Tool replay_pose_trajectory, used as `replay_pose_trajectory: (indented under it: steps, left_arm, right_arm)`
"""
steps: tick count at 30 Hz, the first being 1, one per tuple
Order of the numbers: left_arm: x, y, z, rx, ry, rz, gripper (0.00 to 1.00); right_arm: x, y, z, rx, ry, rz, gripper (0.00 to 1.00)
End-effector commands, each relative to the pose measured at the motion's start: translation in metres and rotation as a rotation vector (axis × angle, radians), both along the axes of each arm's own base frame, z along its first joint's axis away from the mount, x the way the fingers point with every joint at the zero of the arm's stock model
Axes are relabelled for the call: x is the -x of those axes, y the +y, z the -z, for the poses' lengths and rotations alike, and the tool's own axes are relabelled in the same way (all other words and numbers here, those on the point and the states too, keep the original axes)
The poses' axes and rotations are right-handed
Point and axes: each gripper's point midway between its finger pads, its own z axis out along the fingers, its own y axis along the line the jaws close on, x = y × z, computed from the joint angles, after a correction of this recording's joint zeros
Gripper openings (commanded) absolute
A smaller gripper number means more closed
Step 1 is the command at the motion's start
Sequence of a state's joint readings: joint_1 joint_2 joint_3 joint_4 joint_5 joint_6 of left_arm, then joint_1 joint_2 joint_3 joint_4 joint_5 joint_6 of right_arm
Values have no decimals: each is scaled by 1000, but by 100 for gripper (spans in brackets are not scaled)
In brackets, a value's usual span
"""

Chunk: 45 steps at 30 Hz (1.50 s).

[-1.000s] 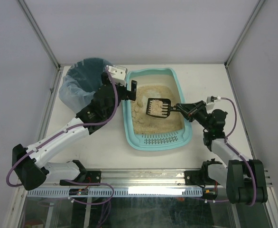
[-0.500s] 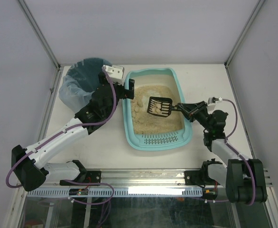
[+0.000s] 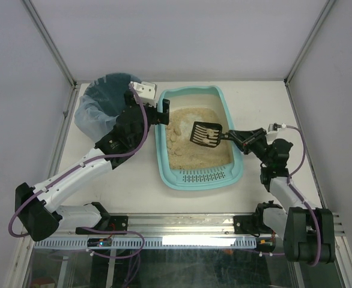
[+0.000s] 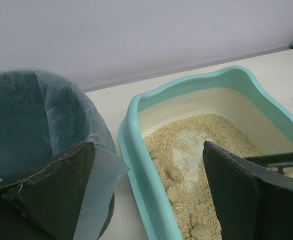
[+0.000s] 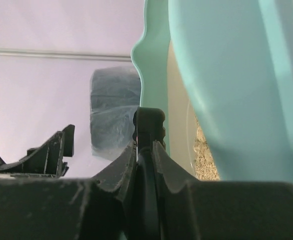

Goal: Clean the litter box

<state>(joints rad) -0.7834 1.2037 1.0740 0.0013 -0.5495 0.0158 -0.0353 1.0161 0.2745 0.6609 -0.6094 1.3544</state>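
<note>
Top view: the litter box (image 3: pixel 191 90) lies at bench (image 3: pixel 266 102) centre, grate end at 6 o'clock. The lined bin (image 3: pixel 101 105) stands just beside its 10 o'clock corner.

Right hand (image 3: pixel 236 137): closed tight on the handle of a black slotted scoop (image 3: pixel 205 134). The blade sits over the litter in the 3 o'clock half, with beige material on it. Blade height above the litter cannot be judged.

Left hand (image 3: pixel 163 115): spread wide, holding nothing, above the 9 o'clock rim. Contact with the rim is not confirmed.

Clumps (image 3: pixel 176 135) lie in the litter toward 9 o'clock.

Assessment: the step appears to be sifting a load for transfer to the bin.

Recommendations:
- Keep the blade level.
- Shake lightly over the box so loose grains fall through the slots.
- Lift clear of the 9 o'clock rim and pass wide of the left hand.
- Tip only once fully over the liner.

Risk: spill onto the bench between box and bin.
</note>
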Motion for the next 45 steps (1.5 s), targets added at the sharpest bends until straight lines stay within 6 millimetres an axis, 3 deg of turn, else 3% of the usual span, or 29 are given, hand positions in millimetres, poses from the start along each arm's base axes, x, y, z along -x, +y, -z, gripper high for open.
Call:
replay_pose_trajectory:
  steps: [1,4,5,8,9,12,13,16,17,20,21,24,27,28,31,32,35,39,43,45]
  left_arm:
    - [-4,0,-15,42,-34,-1,93]
    - [-6,-1,-12,43,-23,4,93]
    - [-6,-1,-10,39,-19,2,93]
    - [-6,0,-12,41,-22,-3,93]
    - [-7,0,-13,44,-24,2,93]
    - [-6,0,-13,45,-20,1,92]
    - [-6,2,-14,45,-22,-4,93]
    - [-5,6,-20,54,-33,-11,93]
    - [-5,7,-21,59,-35,-11,92]
    - [-5,10,-22,63,-36,-16,92]
    - [-5,11,-23,62,-37,-20,92]
    - [-4,14,-26,70,-44,-25,93]
    - [-4,16,-28,75,-45,-33,93]
    - [-4,18,-29,77,-47,-41,93]
    - [-4,27,-34,90,-57,-69,92]
    - [-4,29,-37,102,-60,-73,93]
    - [-4,38,-40,123,-65,-100,93]
    - [-4,46,-45,137,-75,-123,92]
    - [-6,48,-42,137,-69,-136,92]
    - [-7,51,-43,139,-70,-149,93]
  right_arm:
    - [1,24,-32,81,-135,-113,0]
    - [-7,-10,-10,44,-25,40,0]
    - [-8,-14,-12,43,-36,55,0]
    - [-1,26,-33,100,-131,-122,0]
    - [-1,29,-35,107,-143,-138,0]
    - [-9,-6,-9,59,-20,39,0]
    - [-9,-6,-12,53,-40,38,0]
    - [-1,34,-36,95,-152,-155,0]
    - [-1,35,-38,93,-163,-162,0]
    - [-10,4,-17,63,-49,9,0]
    - [-9,6,-20,66,-69,1,0]
    - [-3,38,-41,110,-172,-151,0]
    - [-12,4,-16,70,-33,16,0]
    - [-13,2,-21,69,-58,25,0]
    - [-4,39,-41,111,-152,-134,0]
    - [-4,39,-38,115,-139,-127,0]
    - [-11,7,-18,74,-30,43,0]
    - [-3,46,-45,107,-154,-151,0]
    - [-14,6,-21,59,-14,48,0]
    - [-9,27,-35,70,-84,-64,0]
